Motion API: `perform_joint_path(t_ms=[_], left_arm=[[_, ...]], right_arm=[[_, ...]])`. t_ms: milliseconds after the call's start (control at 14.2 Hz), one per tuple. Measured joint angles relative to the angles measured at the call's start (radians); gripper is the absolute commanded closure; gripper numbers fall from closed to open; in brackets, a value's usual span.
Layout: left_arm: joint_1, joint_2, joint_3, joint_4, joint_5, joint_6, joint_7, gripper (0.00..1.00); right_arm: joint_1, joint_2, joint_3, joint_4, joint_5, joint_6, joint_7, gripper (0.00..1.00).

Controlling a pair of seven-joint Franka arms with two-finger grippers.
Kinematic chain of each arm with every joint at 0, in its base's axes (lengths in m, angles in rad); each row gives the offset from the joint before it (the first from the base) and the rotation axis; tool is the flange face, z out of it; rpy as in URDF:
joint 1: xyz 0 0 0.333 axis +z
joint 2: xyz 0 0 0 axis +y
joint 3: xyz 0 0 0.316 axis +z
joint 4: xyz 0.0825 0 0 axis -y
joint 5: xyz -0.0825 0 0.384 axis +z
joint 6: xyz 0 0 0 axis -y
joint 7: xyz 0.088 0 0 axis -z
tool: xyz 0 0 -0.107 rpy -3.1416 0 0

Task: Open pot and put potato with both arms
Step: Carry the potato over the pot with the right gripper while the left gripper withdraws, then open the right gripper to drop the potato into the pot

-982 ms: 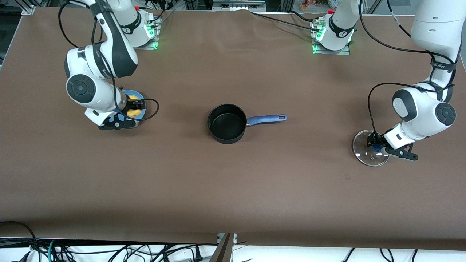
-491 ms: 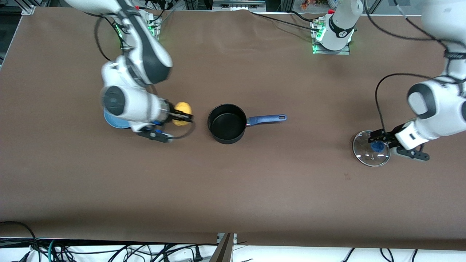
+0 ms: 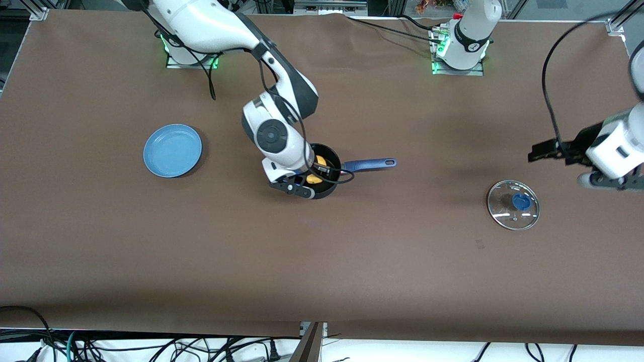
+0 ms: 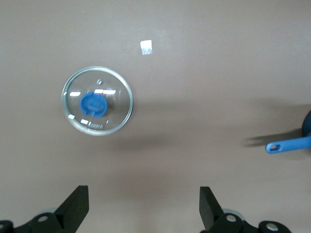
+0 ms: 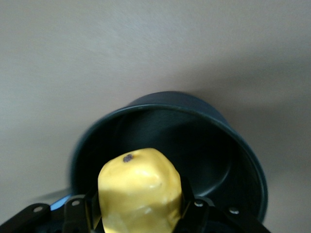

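Note:
The black pot (image 3: pixel 333 157) with its long blue handle (image 3: pixel 370 163) stands lidless in the middle of the table. My right gripper (image 3: pixel 318 171) is shut on the yellow potato (image 3: pixel 315 178) and holds it over the pot's opening. In the right wrist view the potato (image 5: pixel 139 191) sits between the fingers, above the pot's (image 5: pixel 214 145) dark inside. The glass lid (image 3: pixel 513 204) with its blue knob lies flat on the table toward the left arm's end. My left gripper (image 3: pixel 541 151) is open and empty, up in the air beside the lid. The left wrist view shows the lid (image 4: pixel 97 100) below the gripper (image 4: pixel 143 208).
A flat light-blue plate (image 3: pixel 172 150) lies bare toward the right arm's end of the table. The tip of the pot's handle (image 4: pixel 286 144) shows in the left wrist view. A small pale mark (image 4: pixel 146 46) is on the brown tabletop near the lid.
My right gripper lifted the potato off the plate and carried it over the pot. My left gripper let go of the lid's knob and rose away from the lid.

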Motion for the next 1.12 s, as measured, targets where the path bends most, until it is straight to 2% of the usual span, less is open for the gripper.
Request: perform_joint_path(t_ms=[140, 211, 351, 632, 772, 912, 1123], left_arm=[[0.002, -0.016, -0.023, 0.038, 0.031, -0.061, -0.020, 0.00], [0.001, -0.023, -0.037, 0.052, 0.042, -0.081, -0.026, 0.00], [0.001, -0.035, -0.061, 0.061, 0.044, -0.095, -0.059, 0.00], [0.001, -0.038, -0.076, 0.061, 0.044, -0.101, -0.106, 0.00], [0.001, -0.038, -0.075, 0.061, 0.044, -0.101, -0.107, 0.00], [0.001, -0.038, -0.076, 0.061, 0.044, -0.102, -0.108, 0.00], [0.001, -0.038, -0.075, 0.061, 0.044, -0.102, -0.113, 0.00]], right_arm=[[0.009, 0.036, 0.000, 0.002, -0.029, 0.032, 0.000, 0.76], [0.015, 0.050, 0.000, 0.002, -0.032, 0.047, 0.000, 0.70], [0.026, 0.067, 0.000, 0.002, -0.033, 0.065, 0.000, 0.00], [0.031, 0.065, -0.007, 0.016, -0.041, 0.051, 0.000, 0.00], [0.031, 0.037, -0.026, 0.040, -0.060, -0.025, 0.000, 0.00], [0.031, -0.034, -0.065, 0.061, -0.067, -0.136, -0.002, 0.00], [0.030, -0.182, -0.165, 0.068, -0.070, -0.323, -0.051, 0.00]])
